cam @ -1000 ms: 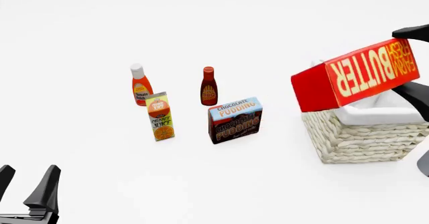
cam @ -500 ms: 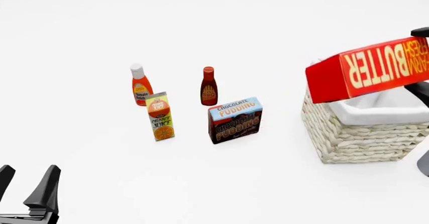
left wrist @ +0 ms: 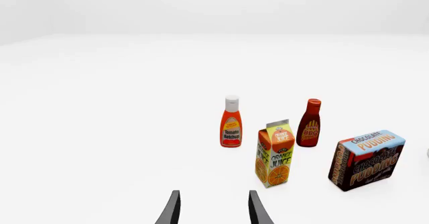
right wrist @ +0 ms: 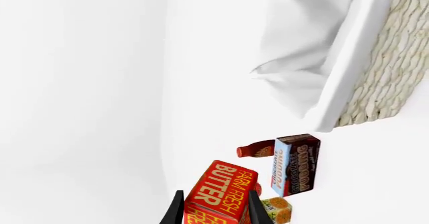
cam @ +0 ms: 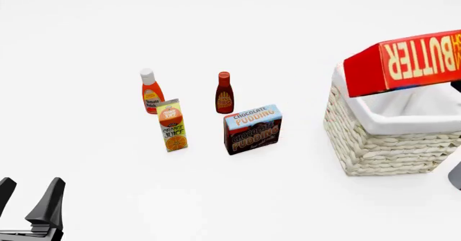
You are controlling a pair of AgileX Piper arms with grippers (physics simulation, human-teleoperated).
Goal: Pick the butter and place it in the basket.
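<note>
The right gripper (right wrist: pixel 213 209), clamped on the butter (cam: pixel 411 60), holds it above the basket (cam: pixel 389 144) near the bench's right edge, ready for lowering, while the left gripper (left wrist: pixel 213 209) idles open.

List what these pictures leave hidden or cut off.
- Butter: its right end runs off the front view's edge; in the right wrist view its lower part is cut by the frame.
- Right tool: front view shows only dark slivers at the edge; the wrist view shows it shut on the butter.
- Basket: the butter hides part of its inside, and its right side is cropped.
- Left tool: only fingertips show in its wrist view.
</note>
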